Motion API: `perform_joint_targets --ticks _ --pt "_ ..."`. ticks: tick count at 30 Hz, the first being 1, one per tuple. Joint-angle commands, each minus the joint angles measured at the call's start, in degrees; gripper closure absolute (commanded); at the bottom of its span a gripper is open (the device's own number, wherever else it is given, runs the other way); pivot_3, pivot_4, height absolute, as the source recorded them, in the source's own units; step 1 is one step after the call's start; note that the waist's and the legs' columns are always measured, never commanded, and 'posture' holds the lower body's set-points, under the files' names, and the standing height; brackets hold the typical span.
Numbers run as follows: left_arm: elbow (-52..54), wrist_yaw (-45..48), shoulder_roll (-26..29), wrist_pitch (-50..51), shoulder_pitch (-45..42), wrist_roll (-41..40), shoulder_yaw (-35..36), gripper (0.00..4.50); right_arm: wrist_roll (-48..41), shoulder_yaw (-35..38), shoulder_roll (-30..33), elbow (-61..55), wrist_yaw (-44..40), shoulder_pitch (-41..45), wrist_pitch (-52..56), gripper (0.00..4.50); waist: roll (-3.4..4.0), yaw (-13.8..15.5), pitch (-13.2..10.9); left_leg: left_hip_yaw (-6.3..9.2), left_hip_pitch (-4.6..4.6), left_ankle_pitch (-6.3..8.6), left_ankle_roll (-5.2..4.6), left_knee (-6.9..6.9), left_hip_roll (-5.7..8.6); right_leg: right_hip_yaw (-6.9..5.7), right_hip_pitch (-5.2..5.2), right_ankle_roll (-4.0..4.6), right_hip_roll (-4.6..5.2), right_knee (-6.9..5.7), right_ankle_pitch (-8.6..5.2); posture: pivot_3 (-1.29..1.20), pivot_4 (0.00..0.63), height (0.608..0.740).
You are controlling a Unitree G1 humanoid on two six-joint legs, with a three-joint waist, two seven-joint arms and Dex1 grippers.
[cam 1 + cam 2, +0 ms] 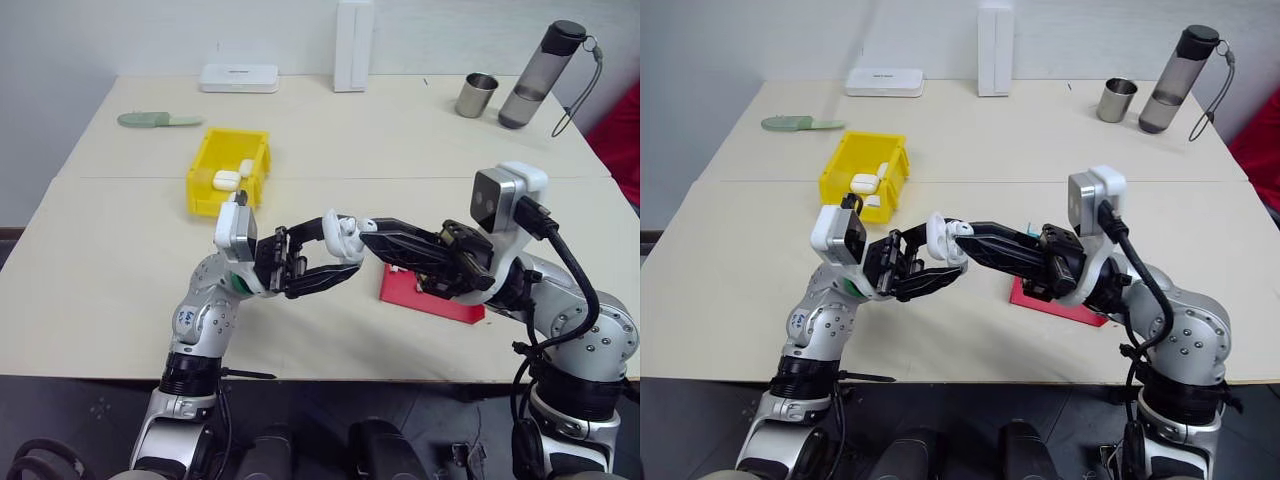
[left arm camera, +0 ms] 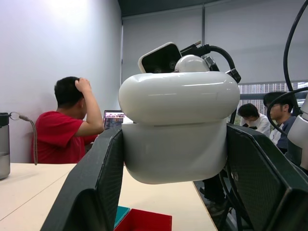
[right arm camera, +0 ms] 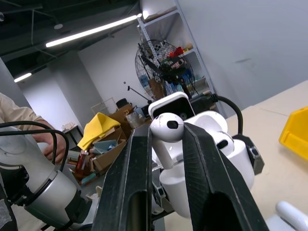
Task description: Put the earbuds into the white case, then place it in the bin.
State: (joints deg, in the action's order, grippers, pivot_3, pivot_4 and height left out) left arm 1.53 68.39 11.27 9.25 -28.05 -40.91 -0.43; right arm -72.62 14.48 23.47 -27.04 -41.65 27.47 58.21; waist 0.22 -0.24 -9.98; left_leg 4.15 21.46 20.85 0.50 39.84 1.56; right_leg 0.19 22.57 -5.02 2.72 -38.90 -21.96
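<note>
Above the tabletop [image 1: 120, 290], the left end effector [image 1: 335, 262] is clamped on the white case [image 1: 343, 240], lid flipped up. The right end effector [image 3: 166, 139] pinches 1 earbud [image 3: 166, 129] just over the case's open mouth. The yellow bin [image 1: 228, 172], with 3 more white cases [image 1: 226, 180] inside, sits well apart behind; the red tray [image 1: 425, 295] lies under the right arm.

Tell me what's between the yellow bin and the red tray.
From the left eye view: both tools, left holding the white case above the table, between the yellow bin and red tray.
</note>
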Motion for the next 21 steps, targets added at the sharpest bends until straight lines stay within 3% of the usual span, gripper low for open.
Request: perform_joint_targets --ticks 1,21 --pt "1.1 -0.1 -0.5 -0.7 -0.7 0.0 -0.1 1.68 0.2 -1.8 1.4 -1.6 -0.8 -0.6 -2.3 3.83 0.00 0.0 0.0 0.00 0.00 0.00 0.00 0.00 0.00 0.00 0.00 0.00 0.00 0.00 0.00 0.00 0.150 0.740" --pt "1.2 -0.3 -1.3 -1.3 -0.9 1.1 0.3 1.68 8.7 -9.6 9.8 -0.6 -3.1 -1.6 -6.8 3.83 -0.01 0.1 0.0 0.00 0.00 0.00 0.00 -0.02 0.00 0.00 -0.01 0.00 0.00 0.06 0.00 0.00 0.150 0.740"
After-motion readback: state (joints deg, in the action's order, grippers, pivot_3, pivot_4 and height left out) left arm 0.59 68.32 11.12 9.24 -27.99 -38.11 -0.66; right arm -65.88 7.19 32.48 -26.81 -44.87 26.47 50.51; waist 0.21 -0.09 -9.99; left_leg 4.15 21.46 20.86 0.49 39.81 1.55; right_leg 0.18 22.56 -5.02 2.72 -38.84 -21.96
